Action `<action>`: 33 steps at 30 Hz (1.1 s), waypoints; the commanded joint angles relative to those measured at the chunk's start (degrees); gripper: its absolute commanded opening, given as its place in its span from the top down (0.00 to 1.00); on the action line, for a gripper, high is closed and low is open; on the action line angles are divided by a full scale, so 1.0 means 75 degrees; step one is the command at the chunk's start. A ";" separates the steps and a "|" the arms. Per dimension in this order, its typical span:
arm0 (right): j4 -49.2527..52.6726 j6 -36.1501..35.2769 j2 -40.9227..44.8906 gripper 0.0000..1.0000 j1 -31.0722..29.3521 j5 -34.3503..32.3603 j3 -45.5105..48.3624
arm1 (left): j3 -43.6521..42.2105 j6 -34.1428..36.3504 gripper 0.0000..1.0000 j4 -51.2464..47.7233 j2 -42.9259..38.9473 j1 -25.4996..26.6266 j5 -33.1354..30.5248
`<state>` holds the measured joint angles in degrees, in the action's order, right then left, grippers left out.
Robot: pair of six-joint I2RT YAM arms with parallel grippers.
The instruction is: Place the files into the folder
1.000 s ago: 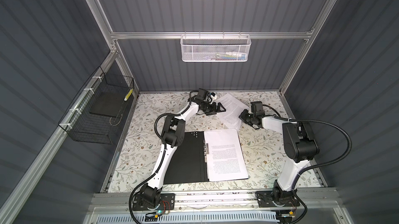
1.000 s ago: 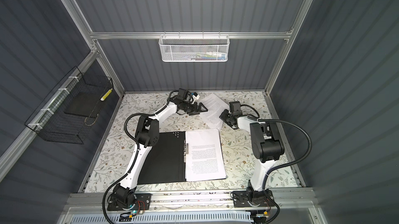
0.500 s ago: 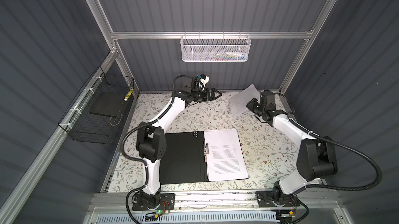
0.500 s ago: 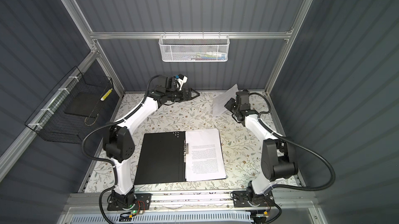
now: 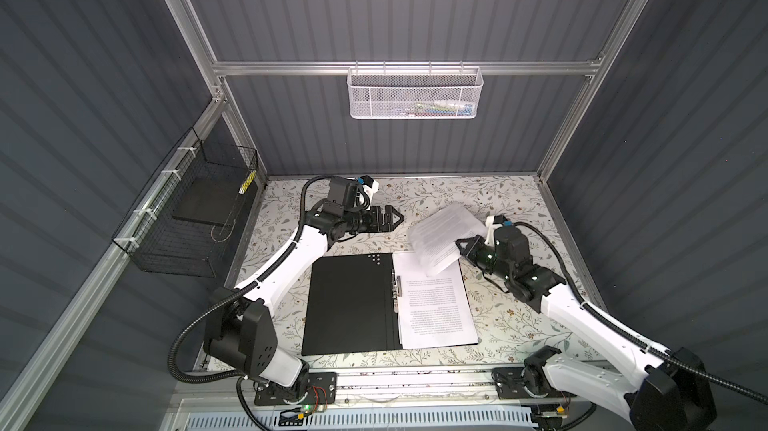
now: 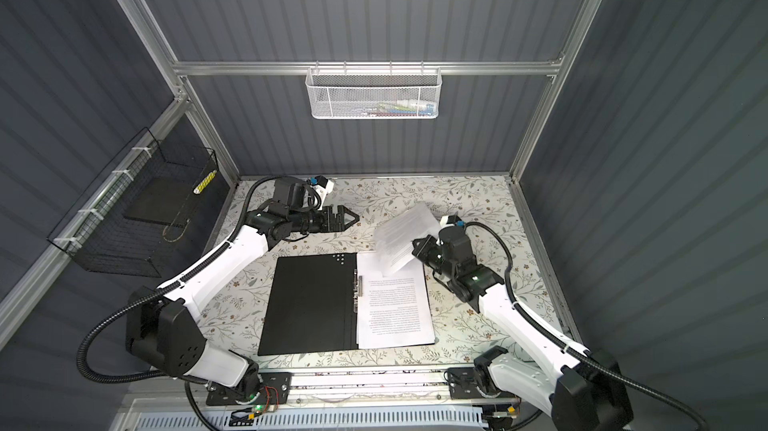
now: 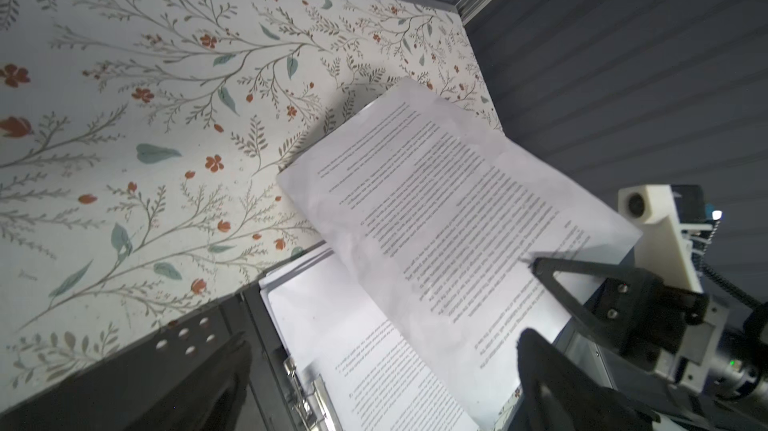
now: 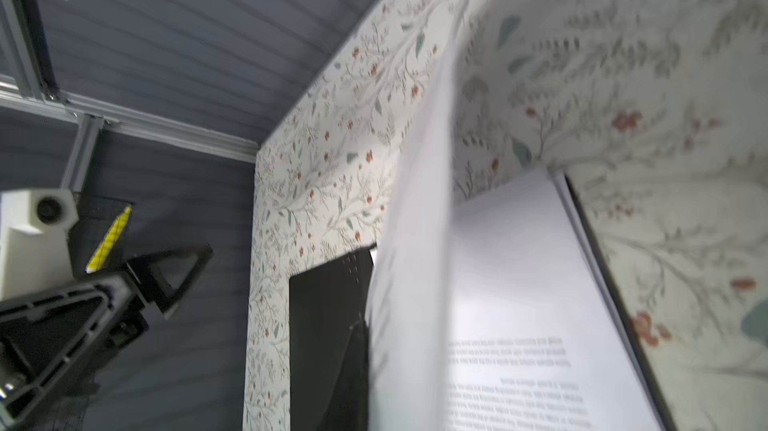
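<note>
Change noted: a second ago both grippers were working at a loose sheet lying on the table (image 5: 505, 200) above the folder. Half a second ago the right arm had that sheet raised toward the upper right, while the left arm had backed off to the upper left. Now the right gripper (image 5: 459, 247) has swung the held sheet (image 5: 438, 237) down and inward, so in both top views its lower corner overlaps the upper right corner of the filed stack (image 5: 434, 308). Judgement: pickup is done and the carry nearly done; what remains for this sheet is squaring it to the stack and laying it flat. The folder (image 5: 349, 304) lies open at lower centre, black inside up, with the spine clip (image 5: 397, 289) running down its middle and the stack on the right half. The right gripper is closed tight on the sheet's right edge. In the left wrist view one of its fingers (image 7: 582, 271) lies across the printed face; the other is hidden beneath. The sheet hangs tilted and slightly bowed, and I cannot tell whether it touches the stack. The left gripper (image 5: 398, 218) sits upper left of centre, above the folder and clear of it. Its fingers (image 7: 224, 370) are spread fully wide and hold nothing.
</note>
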<state>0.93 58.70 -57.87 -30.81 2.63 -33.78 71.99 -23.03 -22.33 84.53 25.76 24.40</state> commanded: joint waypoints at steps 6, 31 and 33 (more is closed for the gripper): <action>-0.0386 0.1788 0.0320 1.00 -0.1482 -0.2152 0.1733 | -0.0468 0.0485 0.00 -0.0492 -0.0975 -0.0036 -0.0050; 0.1999 0.5107 0.0213 1.00 -0.4678 -0.4509 0.1565 | -0.0682 0.0488 0.00 -0.0415 -0.0947 -0.0036 -0.0007; 0.2179 0.5335 0.0072 0.99 -0.4915 -0.4623 0.1462 | -0.0646 0.0481 0.00 -0.0422 -0.0913 -0.0036 -0.0002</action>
<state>13.34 95.18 -56.31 -65.98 -28.75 -20.84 67.75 -20.08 -24.84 77.38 25.76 24.36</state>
